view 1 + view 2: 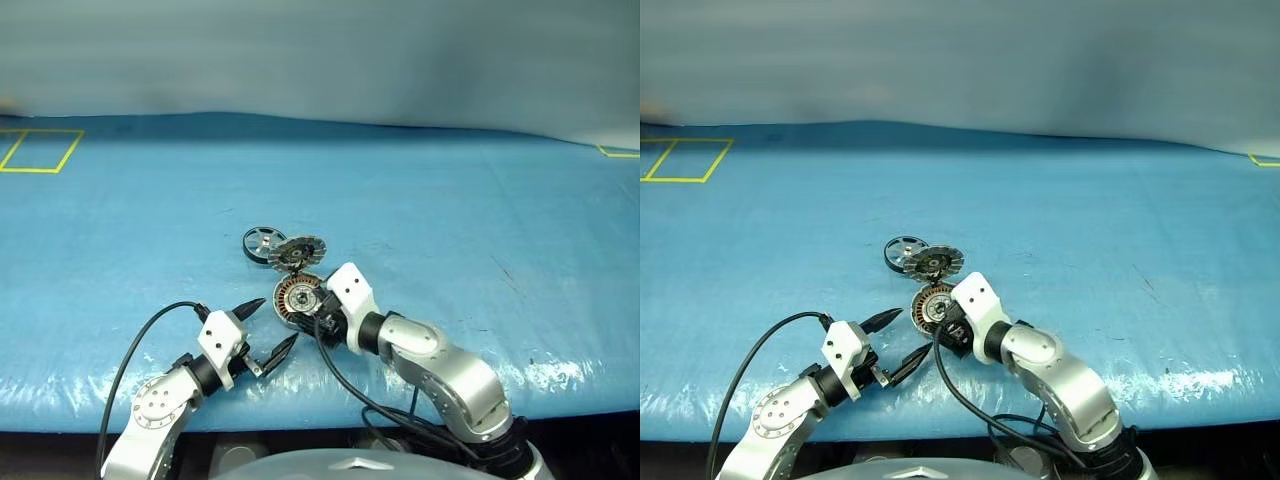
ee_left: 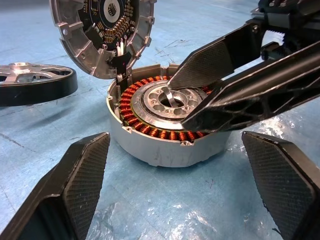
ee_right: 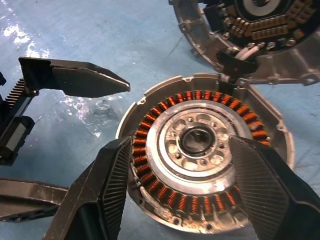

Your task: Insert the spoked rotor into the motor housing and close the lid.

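The motor housing (image 3: 200, 165) sits on the blue table, its copper windings and silver centre facing up. Its lid (image 2: 102, 35) stands tilted up on the hinge at the housing's far side, dark inner face showing. Beyond the lid, on its left, the spoked rotor (image 1: 262, 243) lies flat on the table, with nothing holding it. My right gripper (image 3: 180, 142) hovers just over the housing, open, one finger (image 2: 215, 60) across the hub, nothing between its fingers. My left gripper (image 1: 279, 322) is open just left of the housing on its near side, empty.
A blue sheet (image 1: 480, 230) covers the table, with yellow tape squares (image 1: 40, 150) at the far left and far right. The table's front edge (image 1: 560, 400) runs close below both arms. A black cable (image 1: 130, 355) loops beside the left arm.
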Tool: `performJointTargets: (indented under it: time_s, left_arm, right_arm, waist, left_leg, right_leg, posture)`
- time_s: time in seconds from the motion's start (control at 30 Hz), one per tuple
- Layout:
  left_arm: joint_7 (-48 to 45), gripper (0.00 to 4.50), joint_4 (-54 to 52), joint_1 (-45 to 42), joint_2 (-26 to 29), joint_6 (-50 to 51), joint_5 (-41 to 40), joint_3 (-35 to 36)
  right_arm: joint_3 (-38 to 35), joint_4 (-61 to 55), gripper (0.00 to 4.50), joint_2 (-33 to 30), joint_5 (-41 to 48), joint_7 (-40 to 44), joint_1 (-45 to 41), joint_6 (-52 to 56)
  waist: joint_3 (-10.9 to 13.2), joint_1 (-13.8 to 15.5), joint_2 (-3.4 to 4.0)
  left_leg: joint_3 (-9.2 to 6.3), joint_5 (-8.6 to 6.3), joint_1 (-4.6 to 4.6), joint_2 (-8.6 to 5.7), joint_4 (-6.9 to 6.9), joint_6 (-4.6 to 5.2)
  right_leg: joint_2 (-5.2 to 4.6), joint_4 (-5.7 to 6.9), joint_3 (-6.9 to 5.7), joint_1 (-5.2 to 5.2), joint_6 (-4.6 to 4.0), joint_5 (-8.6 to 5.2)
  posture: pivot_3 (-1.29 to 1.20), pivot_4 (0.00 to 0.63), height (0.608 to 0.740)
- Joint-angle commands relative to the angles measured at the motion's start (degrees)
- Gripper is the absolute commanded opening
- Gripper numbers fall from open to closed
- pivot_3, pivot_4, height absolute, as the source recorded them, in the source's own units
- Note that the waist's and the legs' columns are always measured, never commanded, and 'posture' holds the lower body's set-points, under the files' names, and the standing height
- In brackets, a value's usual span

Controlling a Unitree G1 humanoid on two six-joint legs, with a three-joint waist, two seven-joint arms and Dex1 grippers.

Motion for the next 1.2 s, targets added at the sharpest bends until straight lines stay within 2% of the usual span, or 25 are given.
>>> performJointTargets:
  time_s: [0.03,0.3,0.63,1.2]
  left_arm:
    - [0.01,4.5,-1.4,0.01,-0.13,-0.92,-0.02,-0.32]
    - [0.34,4.5,-1.27,-0.22,-0.19,-1.41,0.51,-0.32]
    - [0.34,4.5,-1.47,-0.38,0.06,-0.81,0.42,-0.24]
    - [0.81,4.5,-1.4,-0.29,0.06,-0.61,0.54,-0.26]
  right_arm:
    - [-2.45,-4.7,2.69,0.94,2.41,-0.74,-1.23,2.5]
    - [-2.39,-0.25,0.04,0.48,0.95,-0.7,2.84,-4.75]
    - [-0.58,4.88,0.04,2.9,0.56,-0.26,2.74,-10.41]
    - [2.07,10.0,0.04,4.96,-0.45,0.77,-0.53,-13.11]
  waist:
    - [0.01,-0.15,0.01]
    - [0.01,-0.03,0.01]
    - [0.02,-0.21,0.03]
    - [0.02,-0.21,0.03]
  left_leg:
    - [0.0,0.0,0.0,0.0,-0.02,0.0]
    - [0.0,0.0,-0.04,0.0,-0.03,0.0]
    - [0.0,0.0,-0.02,0.0,-0.01,0.0]
    - [0.0,0.0,-0.02,0.0,-0.01,0.0]
  right_leg:
    - [0.0,0.01,0.0,-0.02,0.0,0.0]
    - [0.0,-0.03,0.0,-0.02,0.0,0.0]
    - [0.0,0.0,0.01,-0.02,0.0,0.0]
    - [0.0,0.01,0.0,-0.02,0.0,0.0]
  posture:
    - [0.0,0.15,0.74]
    - [0.0,0.15,0.74]
    - [0.0,0.15,0.74]
    - [0.0,0.15,0.74]
